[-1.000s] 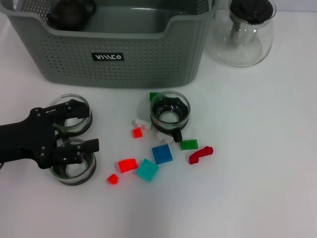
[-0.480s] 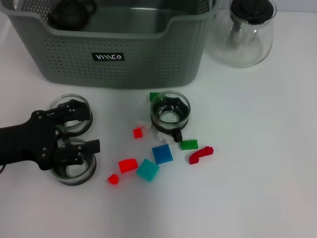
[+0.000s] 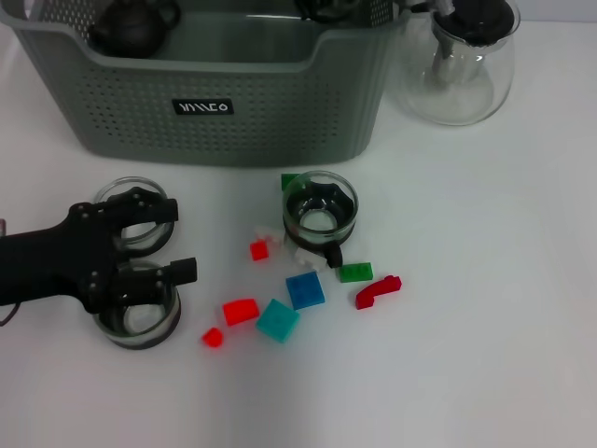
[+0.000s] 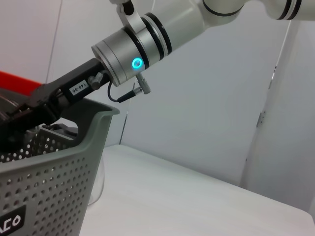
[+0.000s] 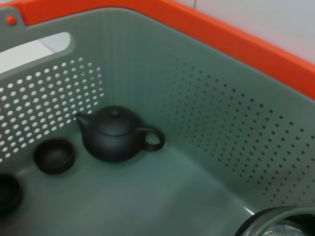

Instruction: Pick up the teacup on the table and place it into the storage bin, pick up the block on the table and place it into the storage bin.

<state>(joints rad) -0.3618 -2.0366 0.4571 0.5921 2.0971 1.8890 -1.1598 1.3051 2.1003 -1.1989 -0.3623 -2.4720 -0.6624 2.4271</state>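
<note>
My left gripper [image 3: 163, 245] is edging forward and toward the middle of the table, its fingers hovering above two glass teacups [image 3: 138, 315]. My right arm [image 3: 326, 9] is appearing above the storage bin [image 3: 233, 103].

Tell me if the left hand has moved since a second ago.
Yes, slightly. In the head view the left hand has edged toward the robot's right, its fingertips now reaching farther across the two glass cups and nearer the red block.

- Storage bin [image 3: 280, 112]: matt grey-green perforated plastic.
- Teacups [image 3: 320, 207]: clear glossy glass.
- Blocks [image 3: 305, 289]: shiny coloured plastic.
- Teapot [image 5: 114, 135]: dull black.
- Tabletop [image 3: 485, 308]: smooth white.
</note>
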